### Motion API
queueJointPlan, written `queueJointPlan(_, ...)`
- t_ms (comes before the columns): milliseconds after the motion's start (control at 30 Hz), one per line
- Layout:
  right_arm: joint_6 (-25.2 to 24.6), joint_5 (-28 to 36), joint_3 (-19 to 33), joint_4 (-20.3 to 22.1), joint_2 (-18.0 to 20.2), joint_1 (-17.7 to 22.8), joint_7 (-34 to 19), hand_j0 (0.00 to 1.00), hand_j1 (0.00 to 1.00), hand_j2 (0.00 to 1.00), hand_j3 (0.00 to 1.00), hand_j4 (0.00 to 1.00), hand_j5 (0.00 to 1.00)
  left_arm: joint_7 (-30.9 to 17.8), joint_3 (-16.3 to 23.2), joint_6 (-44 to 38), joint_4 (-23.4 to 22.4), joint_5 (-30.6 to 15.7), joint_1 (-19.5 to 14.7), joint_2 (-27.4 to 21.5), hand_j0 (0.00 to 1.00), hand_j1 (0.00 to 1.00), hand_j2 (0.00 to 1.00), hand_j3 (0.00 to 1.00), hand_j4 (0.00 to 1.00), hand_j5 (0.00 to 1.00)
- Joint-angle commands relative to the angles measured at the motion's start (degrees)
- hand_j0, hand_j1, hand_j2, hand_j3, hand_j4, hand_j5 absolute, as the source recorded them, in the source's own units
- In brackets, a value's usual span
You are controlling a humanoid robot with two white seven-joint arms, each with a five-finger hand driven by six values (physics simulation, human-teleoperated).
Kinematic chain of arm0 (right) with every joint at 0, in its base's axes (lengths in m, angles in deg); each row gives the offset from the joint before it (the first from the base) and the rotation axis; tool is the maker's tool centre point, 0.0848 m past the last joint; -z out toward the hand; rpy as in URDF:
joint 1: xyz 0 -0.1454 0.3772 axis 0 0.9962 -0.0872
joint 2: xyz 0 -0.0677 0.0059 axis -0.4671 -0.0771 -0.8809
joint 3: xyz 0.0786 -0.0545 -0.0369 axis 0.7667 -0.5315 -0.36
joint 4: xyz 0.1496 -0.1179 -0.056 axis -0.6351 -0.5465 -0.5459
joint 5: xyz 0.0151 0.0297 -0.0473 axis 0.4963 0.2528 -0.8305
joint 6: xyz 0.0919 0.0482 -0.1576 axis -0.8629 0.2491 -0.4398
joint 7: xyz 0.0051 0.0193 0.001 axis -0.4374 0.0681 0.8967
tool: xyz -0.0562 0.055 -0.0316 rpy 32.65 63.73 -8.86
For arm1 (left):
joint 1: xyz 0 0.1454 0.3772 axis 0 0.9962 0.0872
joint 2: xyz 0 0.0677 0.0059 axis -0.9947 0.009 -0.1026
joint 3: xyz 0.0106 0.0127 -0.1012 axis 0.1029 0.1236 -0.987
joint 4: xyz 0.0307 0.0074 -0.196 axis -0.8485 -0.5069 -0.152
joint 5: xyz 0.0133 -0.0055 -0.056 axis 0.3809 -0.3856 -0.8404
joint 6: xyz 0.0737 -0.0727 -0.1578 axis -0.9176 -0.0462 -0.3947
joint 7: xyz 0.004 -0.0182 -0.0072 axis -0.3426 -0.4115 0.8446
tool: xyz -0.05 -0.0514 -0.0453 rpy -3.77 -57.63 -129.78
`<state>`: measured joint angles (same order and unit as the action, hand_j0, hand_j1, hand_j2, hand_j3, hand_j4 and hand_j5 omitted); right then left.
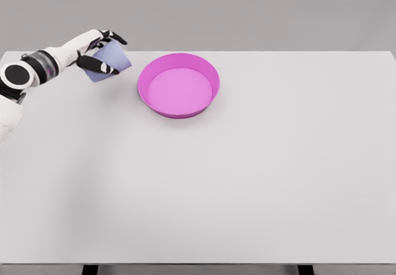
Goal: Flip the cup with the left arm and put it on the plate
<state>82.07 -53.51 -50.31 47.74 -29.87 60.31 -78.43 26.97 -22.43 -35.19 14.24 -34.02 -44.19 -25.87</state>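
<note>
White and jointed, the left arm [43, 64] comes in from the left edge of the head view and reaches across the far left part of the pale grey rectangular tabletop [247, 182]. Its left hand [99, 52] has black-tipped fingers [102, 69] curled around a small pale lavender-blue cup [111, 61], one finger crossing the cup's front and others arching over its top. The cup sits tilted in that grip, leaning toward the right; whether its lower edge touches the table or is lifted just clear of it cannot be told from this angle, and which end is the mouth is also unclear.

Just to the right of the held cup, apart from it, lies a round magenta-pink plate with a raised rim [143, 92], shaped like a shallow bowl, resting flat on the tabletop toward the far side, left of the table's middle. Its inner floor is a lighter pink than its wall. The cup is outside the plate, beside its left rim.

Farther right the table surface runs plain to its right edge.
</note>
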Motion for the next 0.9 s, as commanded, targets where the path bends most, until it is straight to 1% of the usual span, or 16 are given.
queueJointPlan(0, 0.01, -0.02, 0.02, 0.0, 0.0, 0.0, -0.02, 1.0, 1.0, 1.0, 1.0, 1.0, 1.0, 0.12, -1.44, 4.52, 0.25, -0.21, 0.0, -0.04, 0.63, 0.63, 0.63, 0.63, 0.63, 0.63)
queueJointPlan(33, 0.01, -0.02, -0.07, 0.0, 0.0, 0.0, -0.02, 1.0, 1.0, 1.0, 1.0, 1.0, 1.0, 0.12, -2.93, 7.15, 0.25, -0.21, 0.09, 0.05, 0.63, 0.63, 0.63, 0.63, 0.63, 0.63)
queueJointPlan(67, 0.01, -0.02, 0.02, 0.0, 0.0, 0.0, -0.02, 1.0, 1.0, 1.0, 1.0, 1.0, 1.0, 0.12, -3.2, 9.09, 0.25, -0.21, 0.09, 0.22, 0.63, 0.63, 0.63, 0.63, 0.63, 0.63)
queueJointPlan(133, 0.01, -0.02, 0.02, 0.0, 0.0, 0.0, -0.02, 1.0, 1.0, 1.0, 1.0, 1.0, 1.0, 0.3, -3.28, 14.8, 1.48, -0.48, 0.09, 0.66, 0.63, 0.63, 0.63, 0.63, 0.63, 0.63)
queueJointPlan(167, 0.01, -0.02, 0.02, 0.0, 0.0, 0.0, -0.02, 1.0, 1.0, 1.0, 1.0, 1.0, 1.0, 0.91, -3.28, 17.26, 2.18, -1.7, 0.44, 0.66, 0.63, 0.63, 0.63, 0.63, 0.63, 0.63)
queueJointPlan(267, 0.01, -0.02, 0.02, 0.0, 0.0, 0.0, -0.02, 1.0, 1.0, 1.0, 1.0, 1.0, 1.0, 1.62, -3.11, 22.54, 2.27, -3.2, 0.44, 1.1, 0.63, 0.63, 0.63, 0.63, 0.63, 0.63)
queueJointPlan(333, 0.01, -0.02, -0.07, 0.0, 0.0, 0.0, -0.02, 1.0, 1.0, 1.0, 1.0, 1.0, 1.0, 1.62, -2.5, 26.67, 2.53, -5.22, 0.62, 2.42, 0.63, 0.63, 0.63, 0.63, 0.63, 0.63)
queueJointPlan(367, 0.01, -0.02, 0.02, 0.0, 0.0, 0.0, -0.02, 1.0, 1.0, 1.0, 1.0, 1.0, 1.0, 1.62, -2.23, 27.02, 2.53, -6.36, 0.7, 3.03, 0.63, 0.63, 0.63, 0.63, 0.63, 0.63)
queueJointPlan(467, 0.01, -0.02, 0.02, 0.0, 0.0, 0.0, -0.02, 1.0, 1.0, 1.0, 1.0, 1.0, 1.0, 1.44, -2.05, 27.22, 2.71, -12.34, 1.84, 5.41, 0.63, 0.63, 0.63, 0.63, 0.63, 0.63)
queueJointPlan(567, 0.01, -0.02, 0.02, 0.0, 0.0, 0.0, -0.02, 1.0, 1.0, 1.0, 1.0, 1.0, 1.0, 0.91, -2.05, 27.22, 2.79, -15.15, 3.25, 7.6, 0.63, 0.63, 0.63, 0.63, 0.63, 0.63)
queueJointPlan(633, 0.01, -0.02, 0.02, 0.0, 0.0, 0.0, -0.02, 1.0, 1.0, 1.0, 1.0, 1.0, 1.0, 0.91, -2.05, 27.22, 4.2, -19.37, 4.39, 8.84, 0.63, 0.63, 0.63, 0.63, 0.63, 0.63)
queueJointPlan(700, 0.01, -0.02, 0.02, 0.0, 0.0, 0.0, -0.02, 1.0, 1.0, 1.0, 1.0, 1.0, 1.0, 0.91, -1.97, 27.22, 4.64, -22.71, 4.83, 9.45, 0.63, 0.63, 0.63, 0.63, 0.63, 0.63)
queueJointPlan(733, 0.01, -0.02, -0.07, 0.0, 0.0, 0.0, -0.02, 1.0, 1.0, 1.0, 1.0, 1.0, 1.0, 0.91, -1.09, 27.22, 4.73, -24.29, 5.54, 9.89, 0.63, 0.63, 0.63, 0.63, 0.63, 0.63)
queueJointPlan(800, 0.01, -0.02, 0.02, 0.0, 0.0, 0.0, -0.02, 1.0, 1.0, 1.0, 1.0, 1.0, 1.0, 0.91, 0.67, 27.22, 4.73, -28.16, 5.71, 9.89, 0.63, 0.63, 0.63, 0.63, 0.63, 0.63)
queueJointPlan(867, 0.01, -0.02, 0.02, 0.0, 0.0, 0.0, -0.02, 1.0, 1.0, 1.0, 1.0, 1.0, 1.0, 0.91, 0.85, 27.22, 4.73, -28.86, 6.24, 9.98, 0.63, 0.63, 0.63, 0.63, 0.63, 0.63)
